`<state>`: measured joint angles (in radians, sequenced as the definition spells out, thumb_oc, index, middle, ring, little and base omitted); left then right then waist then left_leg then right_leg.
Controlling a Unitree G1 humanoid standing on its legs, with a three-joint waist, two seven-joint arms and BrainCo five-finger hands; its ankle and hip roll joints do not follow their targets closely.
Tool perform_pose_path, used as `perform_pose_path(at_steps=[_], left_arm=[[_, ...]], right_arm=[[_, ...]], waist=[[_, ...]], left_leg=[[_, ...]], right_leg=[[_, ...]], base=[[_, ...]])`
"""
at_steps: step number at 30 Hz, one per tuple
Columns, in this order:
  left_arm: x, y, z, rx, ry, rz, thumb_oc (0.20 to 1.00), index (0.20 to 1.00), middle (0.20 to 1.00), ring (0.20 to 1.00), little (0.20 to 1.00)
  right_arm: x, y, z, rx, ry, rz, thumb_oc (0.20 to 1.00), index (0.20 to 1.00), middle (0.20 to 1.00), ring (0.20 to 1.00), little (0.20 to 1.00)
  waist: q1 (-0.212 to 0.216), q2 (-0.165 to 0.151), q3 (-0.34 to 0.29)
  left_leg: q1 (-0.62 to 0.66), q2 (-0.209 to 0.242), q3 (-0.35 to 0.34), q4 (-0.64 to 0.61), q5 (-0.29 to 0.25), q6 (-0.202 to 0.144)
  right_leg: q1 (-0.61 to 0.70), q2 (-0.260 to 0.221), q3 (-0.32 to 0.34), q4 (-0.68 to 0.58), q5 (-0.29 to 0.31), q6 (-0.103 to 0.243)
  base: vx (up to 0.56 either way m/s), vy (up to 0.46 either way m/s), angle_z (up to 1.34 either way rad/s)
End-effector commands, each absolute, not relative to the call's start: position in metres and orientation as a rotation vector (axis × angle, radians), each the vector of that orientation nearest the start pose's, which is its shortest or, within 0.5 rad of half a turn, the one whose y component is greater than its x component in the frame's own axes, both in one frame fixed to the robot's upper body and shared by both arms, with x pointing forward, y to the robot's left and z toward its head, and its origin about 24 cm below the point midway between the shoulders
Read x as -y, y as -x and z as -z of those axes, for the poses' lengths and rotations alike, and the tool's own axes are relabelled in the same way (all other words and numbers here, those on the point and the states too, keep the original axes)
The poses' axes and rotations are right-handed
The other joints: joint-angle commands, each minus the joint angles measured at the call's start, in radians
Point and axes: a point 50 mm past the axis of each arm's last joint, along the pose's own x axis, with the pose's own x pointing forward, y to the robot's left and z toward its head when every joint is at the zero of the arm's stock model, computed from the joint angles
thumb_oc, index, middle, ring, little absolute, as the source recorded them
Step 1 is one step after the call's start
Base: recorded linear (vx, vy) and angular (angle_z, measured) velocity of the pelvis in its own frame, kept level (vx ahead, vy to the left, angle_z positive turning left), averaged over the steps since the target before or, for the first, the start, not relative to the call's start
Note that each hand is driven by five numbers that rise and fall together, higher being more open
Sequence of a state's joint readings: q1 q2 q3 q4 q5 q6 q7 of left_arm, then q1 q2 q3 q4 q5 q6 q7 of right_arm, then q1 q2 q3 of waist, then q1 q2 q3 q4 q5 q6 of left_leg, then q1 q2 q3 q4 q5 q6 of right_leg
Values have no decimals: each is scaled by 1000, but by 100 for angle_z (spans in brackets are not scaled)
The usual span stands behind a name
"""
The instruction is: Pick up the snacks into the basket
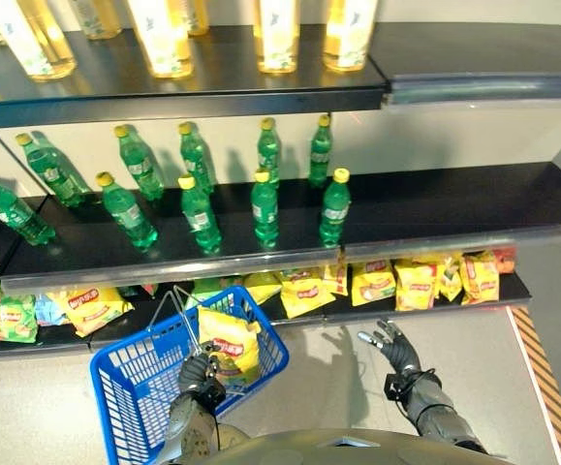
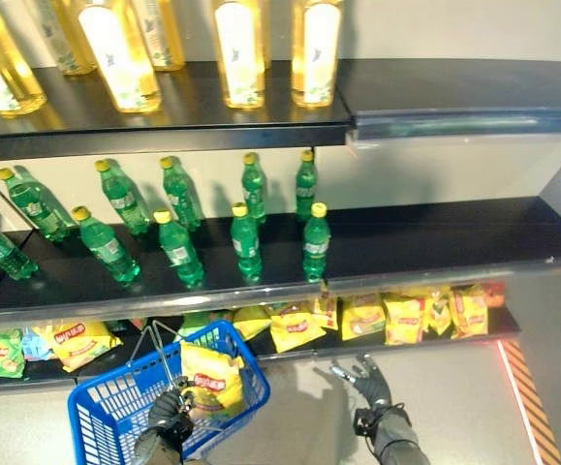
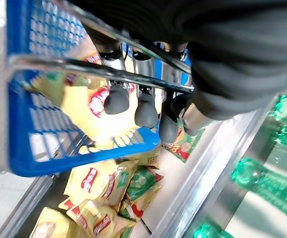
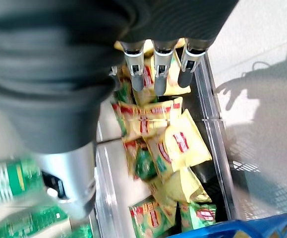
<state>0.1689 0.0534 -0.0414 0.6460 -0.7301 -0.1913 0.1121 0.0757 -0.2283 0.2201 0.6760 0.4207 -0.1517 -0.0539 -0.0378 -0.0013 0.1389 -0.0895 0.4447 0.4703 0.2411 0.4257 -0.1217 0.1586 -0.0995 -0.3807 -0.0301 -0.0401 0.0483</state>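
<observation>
A blue wire basket (image 1: 130, 383) hangs in front of the bottom shelf, and a yellow snack bag (image 1: 230, 341) lies in it against its far right corner. My left hand (image 1: 201, 374) is shut on the basket's metal handle (image 3: 84, 65), its fingers (image 3: 116, 99) curled over the bar. To the right, my right hand (image 1: 392, 345) is open and holds nothing, fingers spread in front of the shelf. Yellow snack bags (image 1: 396, 281) and green snack bags (image 1: 9, 318) lie in rows along the bottom shelf (image 1: 513, 288). The right wrist view looks down on those snack bags (image 4: 182, 145).
Green bottles (image 1: 264, 203) stand on the middle shelf (image 1: 435, 218) just above the snacks. Yellow bottles (image 1: 276, 34) stand on the top shelf. A striped hazard strip (image 1: 544, 373) runs along the floor at the right.
</observation>
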Motion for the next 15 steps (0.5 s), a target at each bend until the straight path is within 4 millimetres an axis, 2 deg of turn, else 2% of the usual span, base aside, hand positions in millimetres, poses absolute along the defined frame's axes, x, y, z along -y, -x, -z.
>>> perform_pose_path(at_steps=[1,2,3,4,5,7,8,11,12,13,14,15], left_arm=[[-201,-182,74,-337,567,-437,200,200,200,200,200],[-201,-182,74,-337,567,-437,200,200,200,200,200],[-202,-181,75,-344,563,-437,200,200,200,200,200],[-203,-182,74,-342,554,-436,200,200,200,200,200],[-203,-183,73,-333,544,-435,200,200,200,200,200],[-204,-185,71,-328,536,-430,200,200,200,200,200],[-205,-188,69,-322,522,-425,200,200,200,200,200],[-204,-189,68,-323,496,-409,200,200,200,200,200],[-204,-190,68,-323,490,-409,200,200,200,200,200],[-204,-190,68,-323,490,-409,200,200,200,200,200],[-205,-191,66,-318,490,-408,200,200,200,200,200],[-207,-193,63,-302,485,-410,200,200,200,200,200]], right_arm=[[184,-200,87,-511,-100,71,1000,1000,1000,1000,1000],[184,-200,87,-511,-100,71,1000,1000,1000,1000,1000],[185,-198,88,-515,-101,79,1000,1000,1000,1000,1000],[185,-199,87,-510,-90,78,1000,1000,1000,1000,1000],[186,-200,86,-502,-84,82,1000,1000,1000,1000,1000],[186,-201,86,-498,-87,94,1000,1000,1000,1000,1000],[187,-200,87,-499,-95,123,1000,1000,1000,1000,1000],[187,-197,88,-503,-99,144,1000,1000,1000,1000,1000],[187,-196,88,-504,-103,151,1000,1000,1000,1000,1000],[187,-196,88,-504,-103,151,1000,1000,1000,1000,1000],[185,-197,88,-505,-108,153,1000,1000,1000,1000,1000],[183,-200,86,-491,-112,152,1000,1000,1000,1000,1000]], waist=[[60,-39,36],[60,-40,35],[56,-39,31],[58,-36,28],[62,-31,26],[62,-31,27],[53,-25,14],[50,-21,-6],[48,-17,-3],[49,-18,-2],[47,-13,5],[38,-7,23]], left_leg=[[-48,-159,-2,94,-217,-40],[-47,-161,-2,92,-217,-40],[-31,-162,-1,38,-229,-56],[-35,-178,-10,-23,-234,-47],[-29,-203,-13,-96,-226,-19],[-26,-222,-33,-107,-221,-17],[10,-231,-23,-176,-209,-17],[54,-292,-33,-255,-242,18],[83,-309,-29,-286,-255,33],[84,-310,-28,-288,-254,33],[103,-318,-20,-307,-264,44],[127,-334,-9,-327,-283,68]], right_leg=[[18,8,-11,-57,28,13],[18,6,-11,-57,28,14],[28,11,-6,-57,15,24],[28,11,-2,-57,14,30],[20,11,-7,-57,26,31],[25,11,-5,-57,27,33],[35,9,-22,-57,20,41],[47,-19,-48,-48,44,61],[26,-42,-59,14,47,71],[25,-44,-59,17,45,72],[-12,-63,-62,95,50,84],[-102,-123,-63,254,114,146]], base=[[-1,-67,-14],[75,-23,-26],[124,44,-20],[101,100,-1],[33,116,-1],[48,86,0],[96,113,4],[115,179,22],[57,140,29],[22,150,23],[-4,195,18],[-22,238,-4]])
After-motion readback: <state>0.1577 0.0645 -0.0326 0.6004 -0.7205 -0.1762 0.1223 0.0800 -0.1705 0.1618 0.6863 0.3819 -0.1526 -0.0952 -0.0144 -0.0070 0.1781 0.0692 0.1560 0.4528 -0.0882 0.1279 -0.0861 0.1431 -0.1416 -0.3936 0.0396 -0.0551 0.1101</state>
